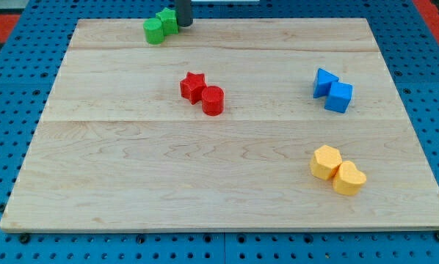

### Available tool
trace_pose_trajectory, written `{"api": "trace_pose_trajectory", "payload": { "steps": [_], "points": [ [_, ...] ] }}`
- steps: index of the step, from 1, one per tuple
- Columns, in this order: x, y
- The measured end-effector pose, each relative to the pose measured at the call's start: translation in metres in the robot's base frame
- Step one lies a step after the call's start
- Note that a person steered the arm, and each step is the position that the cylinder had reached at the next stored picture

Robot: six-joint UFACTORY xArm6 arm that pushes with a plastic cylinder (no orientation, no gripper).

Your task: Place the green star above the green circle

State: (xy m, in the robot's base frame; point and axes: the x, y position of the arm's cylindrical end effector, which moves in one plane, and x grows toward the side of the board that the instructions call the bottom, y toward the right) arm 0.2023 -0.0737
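The green circle sits near the view's top edge of the wooden board, left of centre. The green star touches it on its upper right side. My tip is a dark rod coming in from the view's top; its end rests right against the green star's right side.
A red star and a red cylinder touch near the board's middle. Two blue blocks sit together at the right. Two yellow blocks sit together at the lower right. Blue pegboard surrounds the board.
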Motion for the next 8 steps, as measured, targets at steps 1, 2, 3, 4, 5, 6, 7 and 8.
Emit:
{"api": "trace_pose_trajectory", "payload": {
  "steps": [1, 2, 3, 4, 5, 6, 7, 8],
  "points": [
    [0.027, -0.019],
    [0.047, -0.040],
    [0.090, -0.037],
    [0.086, -0.013],
    [0.072, 0.050],
    [0.040, 0.093],
    [-0.006, 0.076],
    [-0.009, 0.047]
  ]
}}
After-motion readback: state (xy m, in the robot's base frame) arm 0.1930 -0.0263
